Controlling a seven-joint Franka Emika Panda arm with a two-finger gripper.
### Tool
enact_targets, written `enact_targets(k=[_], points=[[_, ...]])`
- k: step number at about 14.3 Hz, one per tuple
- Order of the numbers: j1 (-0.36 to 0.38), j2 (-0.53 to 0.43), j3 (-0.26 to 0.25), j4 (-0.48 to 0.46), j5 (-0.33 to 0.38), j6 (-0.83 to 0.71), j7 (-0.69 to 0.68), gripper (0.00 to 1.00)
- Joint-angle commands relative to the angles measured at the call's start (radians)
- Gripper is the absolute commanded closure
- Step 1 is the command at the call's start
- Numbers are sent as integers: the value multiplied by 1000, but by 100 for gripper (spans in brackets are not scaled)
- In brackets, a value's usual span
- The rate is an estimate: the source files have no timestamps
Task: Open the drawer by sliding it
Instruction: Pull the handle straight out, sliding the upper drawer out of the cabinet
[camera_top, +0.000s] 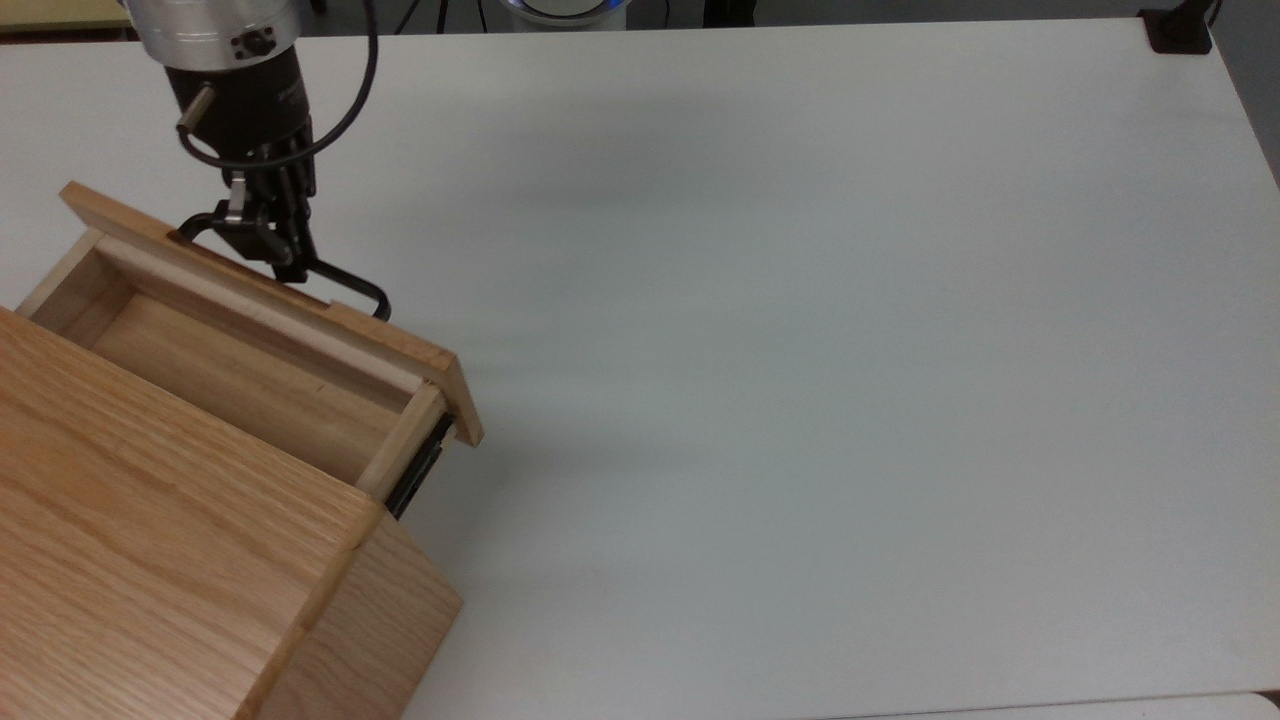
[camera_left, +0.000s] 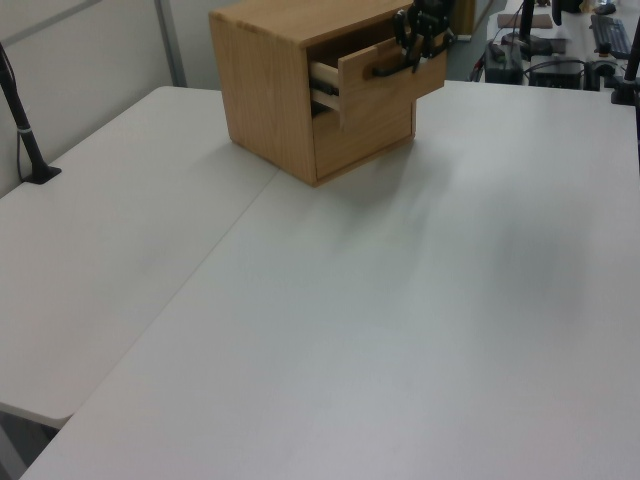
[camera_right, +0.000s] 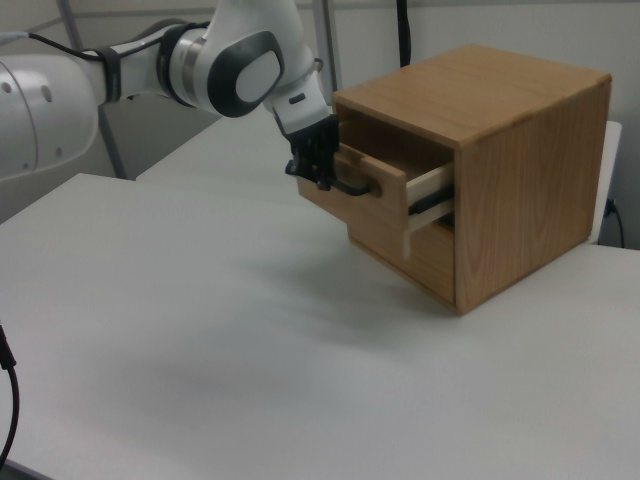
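One drawer (camera_top: 250, 350) half out, gripper (camera_top: 272, 248) pinching its black handle (camera_top: 345, 281)

My hand at the drawer front, on its handle

My gripper (camera_top: 272, 243) sits on the handle (camera_top: 340, 278) of the drawer (camera_top: 260, 350), closed around the bar. The drawer's front panel lies right behind my fingers, the open box behind that, sticking out of the cabinet (camera_top: 170, 560). A second drawer (camera_left: 365, 135) sits below my hand in the same cabinet. The cabinet stands on the table (camera_top: 800, 350), which stretches away to the top view's right of my hand.
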Motion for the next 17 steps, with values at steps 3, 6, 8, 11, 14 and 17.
enact_targets(k=[3, 6, 8, 11, 14, 17], points=[[18, -57, 58, -37, -1, -115, -223, 99], [16, -58, 73, -38, 1, -167, -245, 99], [17, -58, 75, -38, 2, -193, -254, 99], [18, -60, 76, -38, 8, -231, -262, 97], [20, -72, 89, -40, 8, -267, -262, 97], [27, -130, 90, -115, 8, -267, -262, 97]])
